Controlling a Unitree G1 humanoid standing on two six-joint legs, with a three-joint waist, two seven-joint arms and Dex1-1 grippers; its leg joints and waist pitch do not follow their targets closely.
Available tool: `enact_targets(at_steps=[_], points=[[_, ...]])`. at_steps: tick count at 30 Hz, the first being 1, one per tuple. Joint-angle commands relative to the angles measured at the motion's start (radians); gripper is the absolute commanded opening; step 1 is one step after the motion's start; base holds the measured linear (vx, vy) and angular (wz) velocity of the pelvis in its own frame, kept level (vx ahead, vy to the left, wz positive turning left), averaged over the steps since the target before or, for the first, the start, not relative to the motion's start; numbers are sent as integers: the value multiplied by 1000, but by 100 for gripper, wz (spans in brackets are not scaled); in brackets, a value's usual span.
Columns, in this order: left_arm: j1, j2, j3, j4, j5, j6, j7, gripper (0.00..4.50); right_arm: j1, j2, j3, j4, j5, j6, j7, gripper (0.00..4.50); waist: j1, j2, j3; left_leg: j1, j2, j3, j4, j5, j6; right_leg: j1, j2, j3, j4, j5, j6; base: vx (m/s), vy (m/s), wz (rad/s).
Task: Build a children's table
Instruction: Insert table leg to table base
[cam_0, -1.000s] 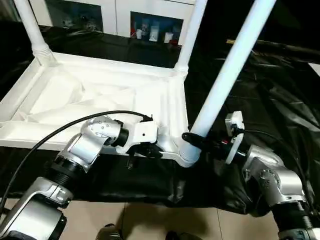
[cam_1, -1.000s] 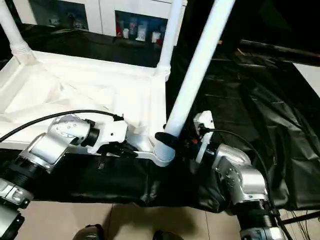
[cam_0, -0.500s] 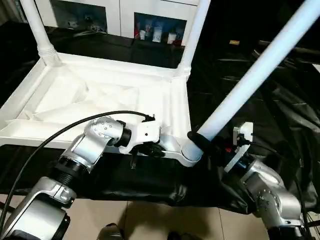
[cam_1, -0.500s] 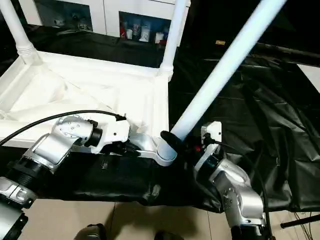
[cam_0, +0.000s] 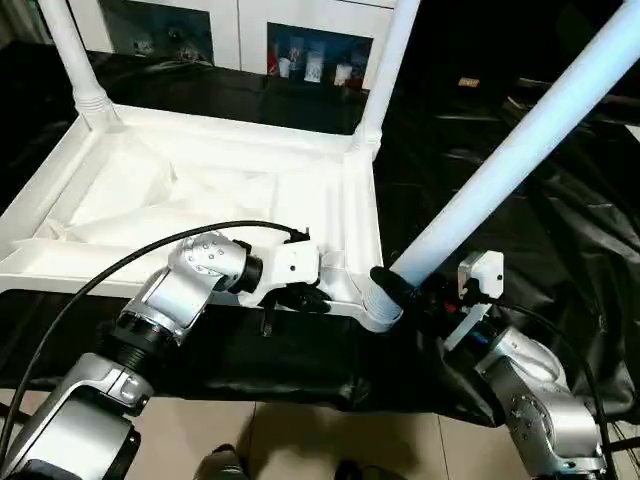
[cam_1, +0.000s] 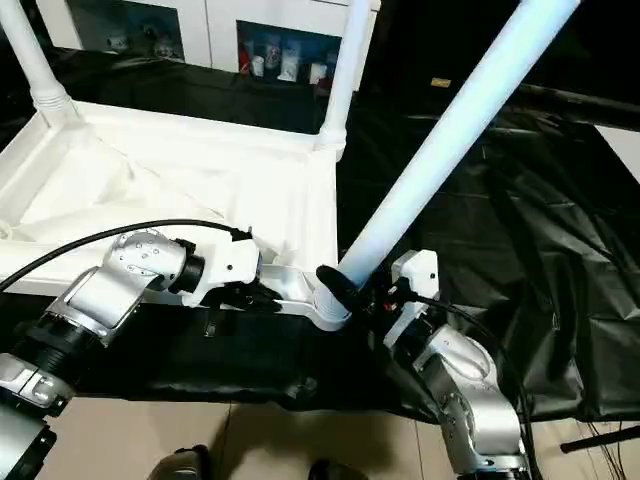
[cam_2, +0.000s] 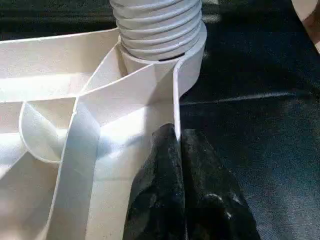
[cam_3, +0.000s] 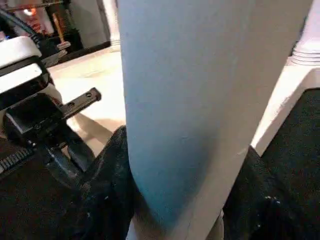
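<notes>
A black cloth, creased and glossy, covers the desk (cam_0: 560, 200), and pale floor tiles show at its near edge. Beyond the far side stands a white cabinet (cam_0: 240, 25) with glass doors. The children's table (cam_0: 200, 200) lies upside down on the desk's left half, ribs up, with two legs standing in its far sockets. The left end effector (cam_2: 176, 150) is clenched on the table's near rim. The right end effector (cam_0: 400, 290) is grasping a tilted leg (cam_0: 510, 150) at the near right corner socket.
</notes>
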Motion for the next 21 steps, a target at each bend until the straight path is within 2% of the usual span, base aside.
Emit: enact_targets(at_steps=[1,5,9,11,14,21], points=[[-7,-14,-4,3,18,1,43,0,63,-6,36,62,-53,43,-27,186,-12,10,-14,25,38,-34,-87,-484,-20,-2,-73,44,-100,-594,-72,0,0,0],[-11,-12,-2,8,18,0,45,0,92,-11,68,43,-83,18,-30,186,-11,11,-6,34,39,-37,-87,-535,-22,-12,-77,47,-112,-670,-51,0,0,0],[-19,-9,-2,21,24,-8,48,0,106,-23,106,33,-128,-19,-30,186,-11,8,-1,27,38,-36,-92,-484,-13,-6,-80,47,-113,-661,-47,0,0,0],[-19,-9,-4,17,26,-7,48,0,108,-31,123,26,-134,-17,-15,186,-12,9,2,26,38,-38,-94,-491,-13,-5,-81,46,-116,-683,-45,0,0,0],[-19,-10,-6,19,28,-8,48,0,102,-38,131,26,-137,-15,-7,186,-14,9,0,27,39,-40,-96,-502,-17,-4,-81,44,-116,-684,-47,0,0,0],[-23,-11,-11,29,33,-16,49,0,64,-87,155,28,-93,75,80,186,-16,5,-7,27,40,-38,-93,-480,-8,-1,-82,47,-115,-657,-58,0,0,0]])
